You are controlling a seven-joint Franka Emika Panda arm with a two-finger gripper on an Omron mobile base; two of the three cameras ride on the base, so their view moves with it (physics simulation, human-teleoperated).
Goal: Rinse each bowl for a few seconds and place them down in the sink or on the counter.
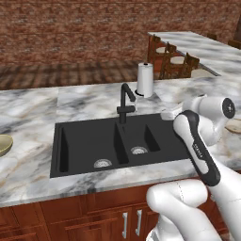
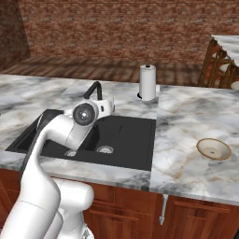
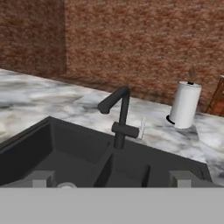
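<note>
The black double-basin sink (image 1: 84, 139) is set in the marble counter (image 1: 84, 101), with a black gooseneck faucet (image 1: 124, 101) behind its divider. An olive-tan bowl (image 1: 4, 145) rests on the counter at the far left edge. The brown-rimmed bowl (image 2: 214, 149) with a cream inside sits upright on the counter right of the sink; in the left base view my arm hides part of this bowl (image 1: 234, 126). My gripper (image 3: 110, 180) hovers over the sink's right basin, facing the faucet (image 3: 119, 118). Its fingertips (image 3: 39, 179) stand wide apart and open, with nothing between them.
A white paper-towel roll (image 1: 145, 80) stands behind the sink, right of the faucet. Wooden chairs (image 1: 176, 61) and a second marble counter (image 1: 197, 47) are at the back right. A brick wall closes off the back.
</note>
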